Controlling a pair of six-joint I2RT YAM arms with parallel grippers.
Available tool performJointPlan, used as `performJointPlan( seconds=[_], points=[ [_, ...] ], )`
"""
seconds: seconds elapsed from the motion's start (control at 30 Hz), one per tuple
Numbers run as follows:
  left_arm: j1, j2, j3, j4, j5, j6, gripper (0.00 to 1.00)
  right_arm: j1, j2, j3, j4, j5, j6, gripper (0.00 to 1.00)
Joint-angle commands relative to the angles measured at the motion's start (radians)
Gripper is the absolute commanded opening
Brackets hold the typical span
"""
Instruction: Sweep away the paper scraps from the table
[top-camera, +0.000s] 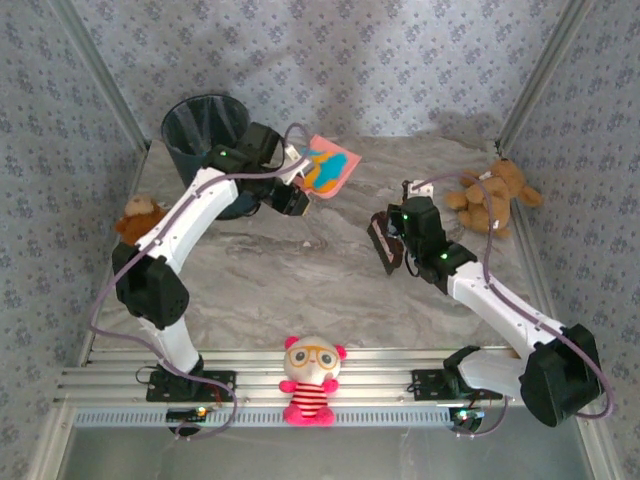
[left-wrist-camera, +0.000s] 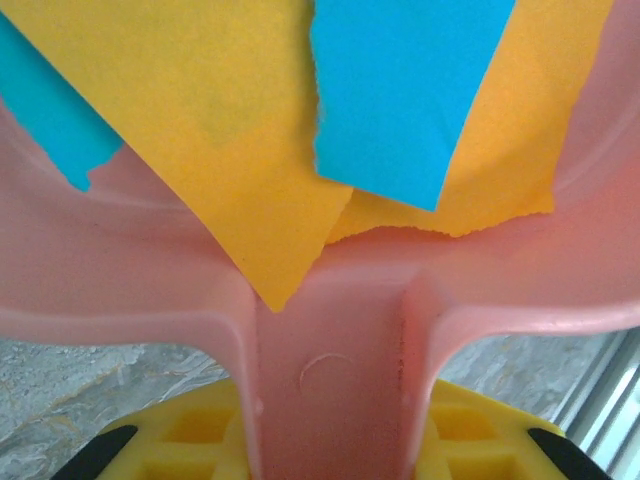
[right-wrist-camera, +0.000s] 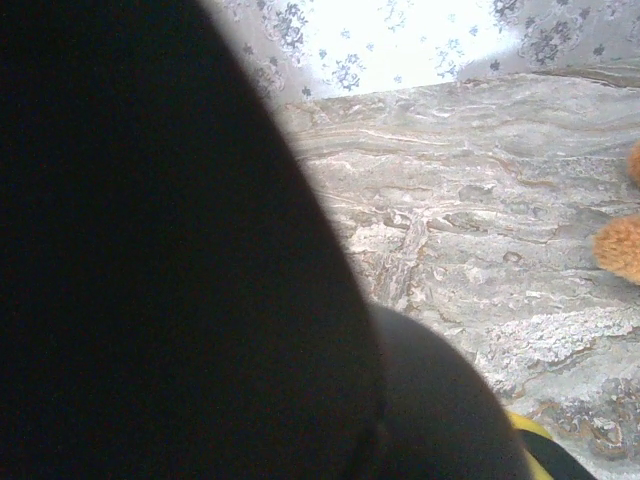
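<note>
The left gripper (left-wrist-camera: 330, 445) is closed on the pink plastic dustpan (left-wrist-camera: 120, 300), holding the orange and teal paper scraps (left-wrist-camera: 400, 90) near the dark round bin (top-camera: 205, 125), probably for tipping; the right gripper is closed on the dark brush.

1. Paper scraps (left-wrist-camera: 250, 150): plain orange-yellow and teal-blue.
2. Dustpan (left-wrist-camera: 330, 370): pale pink.
3. Table (top-camera: 300, 280): grey-white marbling with wrinkly veins.
4. Rail (top-camera: 380, 372): silver, ribbed.
5. Walls (top-camera: 380, 60): blue-grey, small repeating floral print.
6. Bin (top-camera: 205, 125): dark blue-black mesh.
7. Teddy bear (top-camera: 492, 195): tan-brown. Small bear (top-camera: 138, 215): darker reddish brown.
8. Doll (top-camera: 312, 380): white face, pink ears, orange glasses, red-and-white striped top.
9. Brush (top-camera: 383, 243): dark brown-black.
</note>
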Motion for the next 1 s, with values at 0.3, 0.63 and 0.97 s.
performJointPlan(
  seconds=[0.3, 0.63, 0.97],
  points=[
    [0.097, -0.045, 0.204, -0.054, 0.09, -0.193, 0.0, -0.014, 0.025, 0.087, -0.026, -0.058, -0.041, 0.0],
    [0.239, -0.049, 0.253, 0.015, 0.179, -0.381, 0.0, -0.022, 0.048, 0.112, -0.056, -0.089, -0.049, 0.0],
    [0.337, -0.03, 0.259, 0.082, 0.217, -0.54, 0.0, -0.031, 0.057, 0.118, -0.056, -0.104, -0.047, 0.0]
  ],
)
